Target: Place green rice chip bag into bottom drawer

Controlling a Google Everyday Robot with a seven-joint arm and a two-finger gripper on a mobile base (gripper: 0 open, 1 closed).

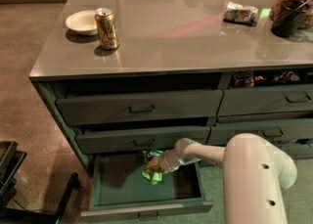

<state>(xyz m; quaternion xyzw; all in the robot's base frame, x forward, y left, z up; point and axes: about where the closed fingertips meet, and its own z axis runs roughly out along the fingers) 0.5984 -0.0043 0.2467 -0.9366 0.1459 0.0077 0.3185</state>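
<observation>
The bottom drawer (117, 186) of the left stack is pulled open and shows its teal-green inside. The green rice chip bag (153, 166), crinkled and lime-green, is inside the drawer toward its back right. My gripper (157, 165) reaches down into the drawer from the right, on the end of the white arm (254, 169), and sits right at the bag. The bag hides part of it.
On the counter stand a gold soda can (107, 21), a small white bowl (82, 21), a dark silvery snack packet (239, 12) and a dark jar (292, 4) at the right. The two drawers above are slightly open. A black stand (10, 169) is on the floor at the left.
</observation>
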